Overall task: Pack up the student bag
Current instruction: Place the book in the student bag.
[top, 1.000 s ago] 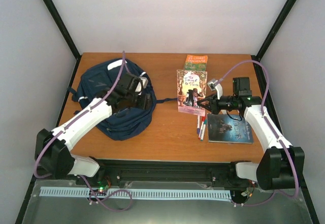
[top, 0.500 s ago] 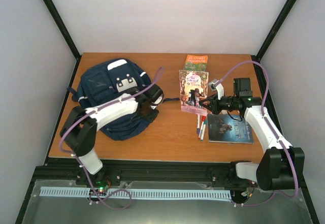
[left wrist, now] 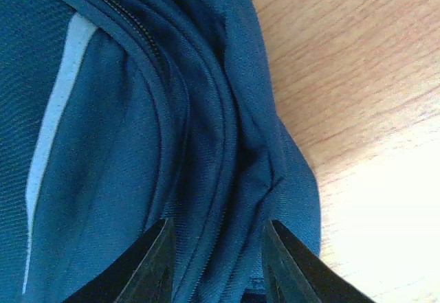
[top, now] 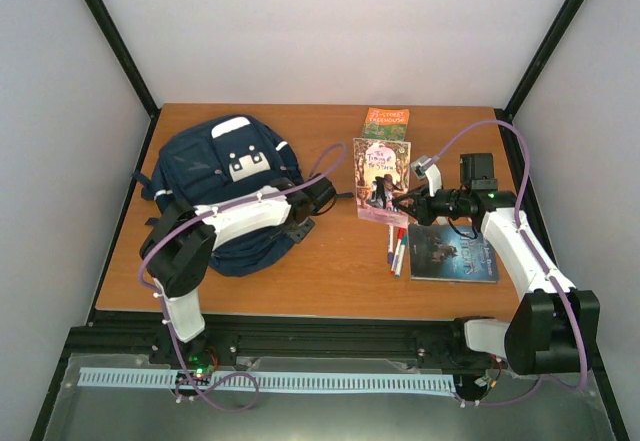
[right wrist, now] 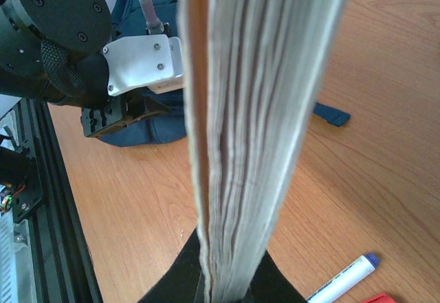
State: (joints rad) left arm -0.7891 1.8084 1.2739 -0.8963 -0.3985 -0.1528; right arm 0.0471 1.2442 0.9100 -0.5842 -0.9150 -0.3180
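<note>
**Bag and jaw status at the desk**

Student bag [top: 225, 186]: lies flat on the left half of the desk [top: 330, 271], with its white patch and white top label facing up. Its far end is near the back left corner. In the left wrist view the bag [left wrist: 124, 124] fills most of the frame, showing navy fabric, a pale stripe, a zip line and piped seams. Bare desk shows at the right of that view.

Left arm [top: 240, 216]: reaches across the bag's near right edge. The left jaws stand a narrow gap apart, with a ridge of the bag's rim fabric in the gap. It cannot be told whether they are pinching the fabric.

Right arm [top: 515, 236]: extends toward the desk centre. The right jaws are closed on an illustrated paperback [top: 378, 176], gripping it at its near edge. In the right wrist view the paperback's [right wrist: 261, 76] page block runs straight out from the jaws, edge-on.

Other items on the right half of the desk:
- An orange-and-green book [top: 386, 121] is at the back.
- A dark-covered book [top: 452, 251] is near the right arm.
- Several markers [top: 397, 246] lie just left of the dark-covered book.
</note>
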